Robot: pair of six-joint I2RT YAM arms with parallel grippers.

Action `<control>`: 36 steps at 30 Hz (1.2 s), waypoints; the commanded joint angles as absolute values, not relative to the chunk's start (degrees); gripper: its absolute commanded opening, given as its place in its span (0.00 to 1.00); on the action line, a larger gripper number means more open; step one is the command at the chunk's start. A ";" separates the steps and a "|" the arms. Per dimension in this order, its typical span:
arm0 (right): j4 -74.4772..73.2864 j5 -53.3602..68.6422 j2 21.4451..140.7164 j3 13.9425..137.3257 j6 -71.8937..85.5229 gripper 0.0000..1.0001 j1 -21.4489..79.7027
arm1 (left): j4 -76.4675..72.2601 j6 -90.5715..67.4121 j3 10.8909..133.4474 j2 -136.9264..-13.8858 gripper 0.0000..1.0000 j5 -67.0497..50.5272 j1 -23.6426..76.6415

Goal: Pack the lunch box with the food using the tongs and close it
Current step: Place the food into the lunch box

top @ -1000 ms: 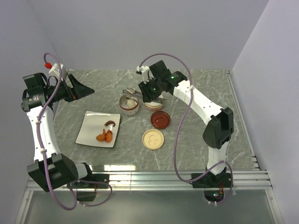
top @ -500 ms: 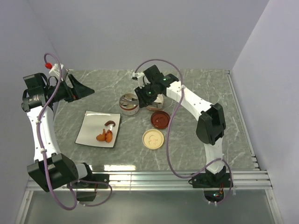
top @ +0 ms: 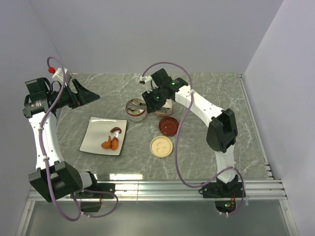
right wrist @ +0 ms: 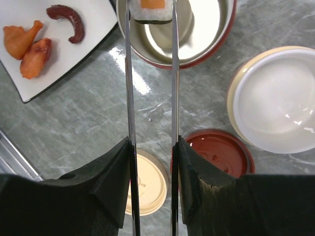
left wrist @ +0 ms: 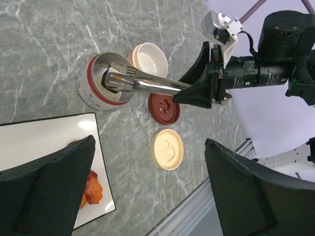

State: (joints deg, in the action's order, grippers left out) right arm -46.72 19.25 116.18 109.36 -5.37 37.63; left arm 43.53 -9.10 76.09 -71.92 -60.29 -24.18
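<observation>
My right gripper (right wrist: pixel 152 147) is shut on the tongs (right wrist: pixel 129 98), one silver arm pressed against each finger. The tong tips pinch a sushi-roll slice (right wrist: pixel 152 10) just over the open round steel lunch box (right wrist: pixel 216 49), which has a red band. In the top view the right gripper (top: pixel 151 98) hangs beside the lunch box (top: pixel 136 110). The remaining food lies on the white plate (right wrist: pixel 93 29): two orange fried bits (right wrist: pixel 19 37) and a brown curved piece (right wrist: pixel 66 17). My left gripper (top: pixel 88 96) is open, raised at the far left and holding nothing.
A white bowl (right wrist: pixel 275 98) stands right of the lunch box. A red lid (right wrist: pixel 221 152) and a cream lid (right wrist: pixel 147 187) lie flat on the marble in front of them. The plate (top: pixel 96 132) sits left of the lids. A metal rail runs along the near table edge.
The right arm moved down a little and brought the tong tips with the sushi slice lower over the steel lunch box. The left arm has not moved.
</observation>
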 commanded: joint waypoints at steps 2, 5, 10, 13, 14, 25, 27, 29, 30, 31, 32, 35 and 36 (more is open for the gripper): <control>-43.86 15.04 113.82 111.62 -4.83 0.45 37.62 | 41.84 -8.61 76.20 -70.58 1.00 -61.17 -24.43; -43.59 13.72 113.73 111.36 -4.57 0.45 37.53 | 41.75 -8.79 76.11 -70.66 0.99 -61.17 -24.43; -43.33 11.34 114.17 111.71 -4.13 0.47 37.35 | 41.92 -8.44 76.11 -70.66 0.99 -61.00 -24.43; -43.33 10.81 114.26 112.06 -4.13 0.47 37.44 | 42.01 -8.26 76.03 -70.66 1.00 -60.91 -24.43; -43.24 10.64 114.26 112.23 -4.13 0.47 37.44 | 42.01 -8.26 76.03 -70.66 0.99 -60.91 -24.35; -43.33 8.70 114.52 112.32 -4.57 0.52 37.53 | 41.66 -8.44 75.59 -70.66 0.99 -61.08 -24.35; -43.68 8.53 114.70 112.50 -4.66 0.57 37.53 | 41.49 -8.53 75.50 -70.66 0.99 -61.08 -24.43; -43.59 8.35 114.61 112.50 -4.66 0.62 37.53 | 41.57 -8.61 75.50 -70.75 0.99 -61.08 -24.43; -43.42 8.09 114.61 112.33 -4.57 0.63 37.62 | 41.57 -8.53 75.50 -70.84 0.99 -61.08 -24.35; -43.33 8.09 114.52 112.24 -4.57 0.63 37.62 | 41.66 -8.53 75.50 -70.84 0.99 -61.08 -24.43; -43.24 8.09 114.52 112.15 -4.48 0.64 37.62 | 41.66 -8.53 75.50 -70.75 0.99 -61.08 -24.35; -43.51 8.44 114.43 112.50 -4.57 0.64 37.62 | 41.40 -8.70 75.32 -70.58 0.99 -61.08 -24.43; -43.68 8.61 114.26 112.59 -4.57 0.64 37.62 | 41.40 -8.70 75.32 -70.66 0.99 -61.17 -24.35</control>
State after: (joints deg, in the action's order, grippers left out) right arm -45.89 9.54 116.18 109.60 -4.51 37.63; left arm 43.31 -9.13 75.88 -71.90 -60.27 -24.18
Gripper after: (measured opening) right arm 0.643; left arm 0.995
